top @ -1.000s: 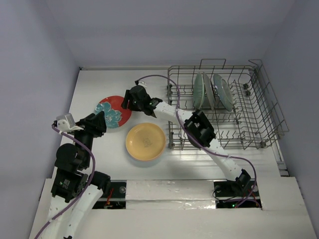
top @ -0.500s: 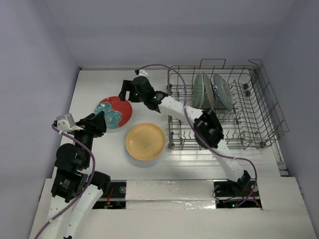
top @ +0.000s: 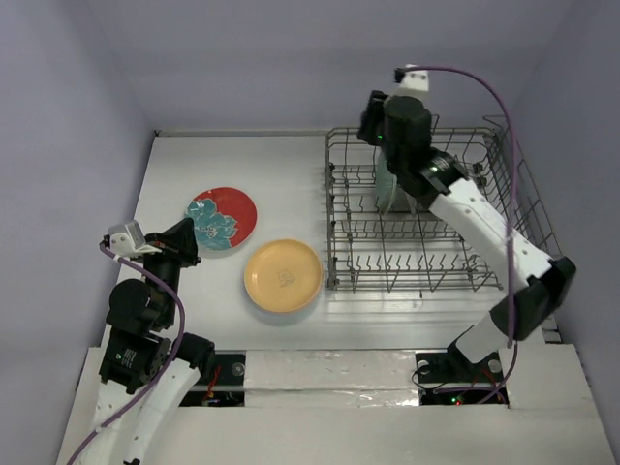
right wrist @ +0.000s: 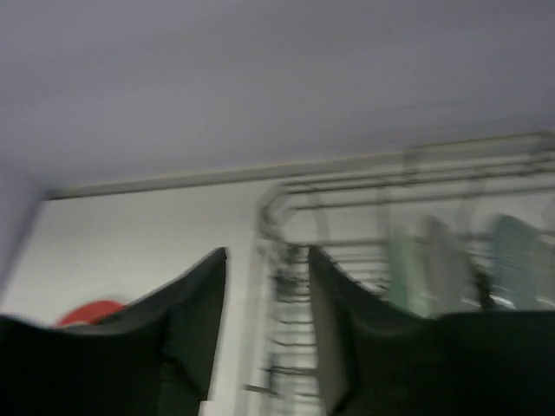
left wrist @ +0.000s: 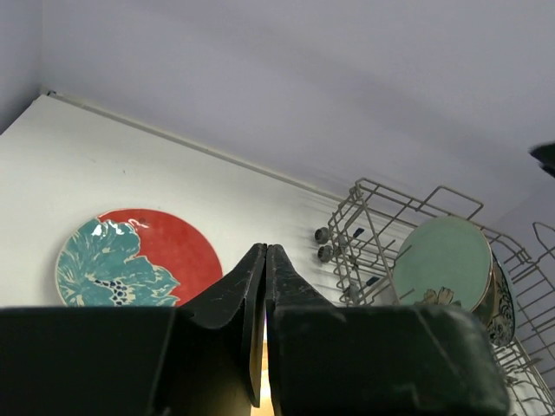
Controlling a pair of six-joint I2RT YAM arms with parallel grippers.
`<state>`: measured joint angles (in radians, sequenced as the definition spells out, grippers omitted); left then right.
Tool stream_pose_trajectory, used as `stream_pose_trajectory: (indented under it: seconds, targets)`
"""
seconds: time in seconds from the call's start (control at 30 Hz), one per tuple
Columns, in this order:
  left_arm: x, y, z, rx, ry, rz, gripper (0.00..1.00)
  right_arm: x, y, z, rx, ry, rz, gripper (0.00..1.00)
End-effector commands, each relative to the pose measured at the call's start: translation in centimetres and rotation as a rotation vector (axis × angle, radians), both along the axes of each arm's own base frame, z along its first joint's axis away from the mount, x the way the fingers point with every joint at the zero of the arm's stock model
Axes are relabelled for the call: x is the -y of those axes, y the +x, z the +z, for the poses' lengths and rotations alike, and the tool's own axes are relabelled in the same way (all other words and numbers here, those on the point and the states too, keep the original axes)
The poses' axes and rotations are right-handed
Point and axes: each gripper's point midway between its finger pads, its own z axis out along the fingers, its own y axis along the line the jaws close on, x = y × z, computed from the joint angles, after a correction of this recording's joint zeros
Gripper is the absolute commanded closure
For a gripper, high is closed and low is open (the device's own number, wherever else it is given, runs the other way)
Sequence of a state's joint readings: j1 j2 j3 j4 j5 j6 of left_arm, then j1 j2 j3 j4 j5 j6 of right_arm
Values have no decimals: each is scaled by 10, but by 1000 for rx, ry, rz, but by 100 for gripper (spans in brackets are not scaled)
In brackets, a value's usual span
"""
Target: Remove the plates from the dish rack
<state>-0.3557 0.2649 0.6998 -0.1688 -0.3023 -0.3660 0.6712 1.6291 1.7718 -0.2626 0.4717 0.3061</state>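
Observation:
A red-and-teal floral plate [top: 223, 220] [left wrist: 139, 264] and a yellow-orange plate [top: 282, 275] lie flat on the table, left of the dish rack [top: 417, 287] [left wrist: 373, 225] [right wrist: 347, 186]. A mint green plate [top: 387, 184] [left wrist: 442, 260] [right wrist: 408, 264] stands upright in the rack, with a patterned plate [left wrist: 501, 303] behind it; my right arm hides most of them from above. My right gripper [top: 372, 121] [right wrist: 267, 260] hangs open and empty, high over the rack's back left corner. My left gripper [top: 184, 242] [left wrist: 266, 251] is shut on nothing, just near of the floral plate.
Grey walls close in the table on three sides. The right arm arches over the rack's right half, its cable [top: 484, 92] looping above. The right wrist view is motion-blurred.
My right arm has swung from above the floral plate up and right to over the rack, empty. The left gripper's jaws have closed; that arm stayed put.

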Motion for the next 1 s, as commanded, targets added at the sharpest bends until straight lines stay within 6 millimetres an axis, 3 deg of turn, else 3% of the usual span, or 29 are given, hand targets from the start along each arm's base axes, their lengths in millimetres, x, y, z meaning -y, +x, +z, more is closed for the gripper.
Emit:
stream_pose_trajectory:
  seconds: [0.0,0.07,0.1,0.27,0.37,0.4,0.6,0.97]
  targets:
    - [-3,-1,9,38,-19,14,100,62,-20,-56,-136,-186,-148,48]
    - [-3,0,9,36,-18,13,93,68,-34,-61,-137,-166,-132,44]
    - [-3,-1,9,37,-18,11,90,74,-45,-68,-142,-143,-132,52]
    - [1,2,7,29,-8,-5,75,86,-64,-97,-184,-105,-145,68]
    - [2,2,7,29,-9,-8,73,90,-65,-124,-228,-114,-163,52]
    - [2,2,8,30,-9,-9,72,98,-62,-131,-240,-111,-184,44]
    - [0,2,7,31,-7,-1,70,106,-41,-171,-307,-112,-192,42]
    - [2,3,7,31,-4,-10,68,123,5,-175,-311,-199,-325,50]
